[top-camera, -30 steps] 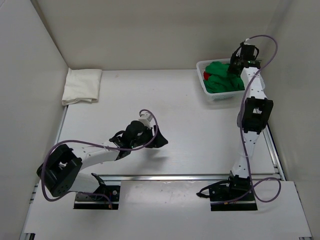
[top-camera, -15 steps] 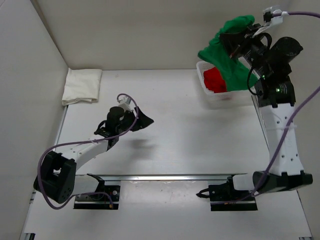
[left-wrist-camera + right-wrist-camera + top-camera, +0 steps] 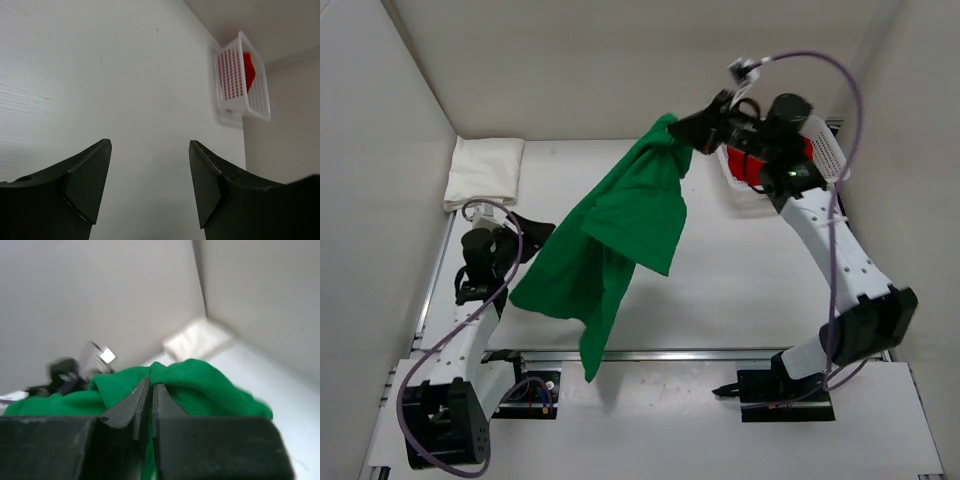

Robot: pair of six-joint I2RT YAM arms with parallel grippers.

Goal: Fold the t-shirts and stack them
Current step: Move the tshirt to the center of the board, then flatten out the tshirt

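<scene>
**Right gripper [image 3: 692,133] clamping the green t-shirt [image 3: 620,235]: one shirt folded, two outstanding**

The right gripper's jaws are pressing together on a bunched edge of the green t-shirt, as the right wrist view is showing. From that single pinch point the shirt is hanging in the air over the middle of the table [image 3: 750,280]. It is draping down and toward the left arm, unfolded. Whether its lowest corner is touching the table cannot be told.

The cream-white t-shirt [image 3: 485,170] is lying folded at the far left corner of the table, well apart from the green one. The red t-shirt [image 3: 755,165] is sitting crumpled inside the white mesh basket [image 3: 830,155] at the far right.

The left gripper [image 3: 525,228] is standing open and empty, just beside the left edge of the hanging cloth. Its wrist view is showing only bare table and the distant basket between its fingers.

Progress assessment: roughly a third of the task is appearing complete. The cream-white shirt is serving as the likely base of the stack. The green shirt is awaiting spreading flat, folding and placing on that base. The red shirt is awaiting removal from the basket, then the same sequence.
</scene>
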